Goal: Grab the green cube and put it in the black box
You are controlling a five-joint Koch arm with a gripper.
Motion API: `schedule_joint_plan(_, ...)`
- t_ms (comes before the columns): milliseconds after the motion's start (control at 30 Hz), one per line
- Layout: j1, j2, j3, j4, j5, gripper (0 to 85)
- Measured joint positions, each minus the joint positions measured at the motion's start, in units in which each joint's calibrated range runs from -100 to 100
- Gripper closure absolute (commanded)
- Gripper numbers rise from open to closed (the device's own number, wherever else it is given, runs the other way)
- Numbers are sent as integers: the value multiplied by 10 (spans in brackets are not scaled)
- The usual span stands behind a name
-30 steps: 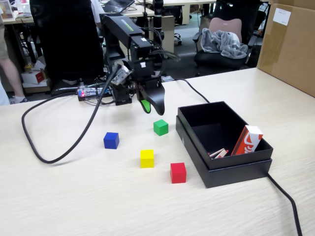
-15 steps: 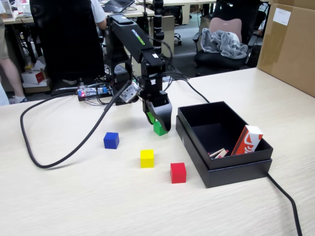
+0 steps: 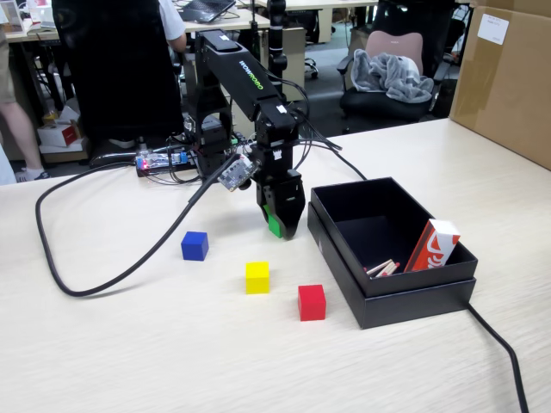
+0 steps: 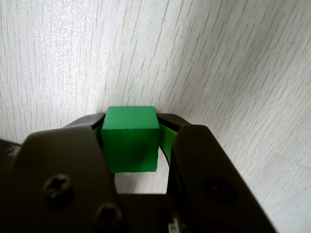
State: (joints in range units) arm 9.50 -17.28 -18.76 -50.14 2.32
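The green cube (image 4: pixel 130 138) sits squeezed between the two dark jaws of my gripper (image 4: pixel 132 127), which is shut on it; green pads press its sides. In the fixed view the gripper (image 3: pixel 279 225) points down with the green cube (image 3: pixel 273 224) showing at its tips, at or just above the tabletop; contact with the table cannot be told. The black box (image 3: pixel 405 299) stands immediately to the right of the gripper in the fixed view, with its far-left corner a short gap from the jaws.
On the table in front of the gripper lie a blue cube (image 3: pixel 195 245), a yellow cube (image 3: pixel 256 277) and a red cube (image 3: pixel 312 302). The box holds a red-and-white carton (image 3: pixel 432 245) and small sticks (image 3: pixel 381 268). A thick black cable (image 3: pixel 86 288) loops across the left side.
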Motion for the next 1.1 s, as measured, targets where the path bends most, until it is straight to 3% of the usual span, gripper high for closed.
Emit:
schedule_joint_plan(267,0,-28,1,-6,1,846)
schedule_joint_plan(433,18,-140,274,-116,1,847)
schedule_joint_plan(567,29,-141,367,-125,2,846)
schedule_joint_plan(1100,58,223,522,-125,6,846)
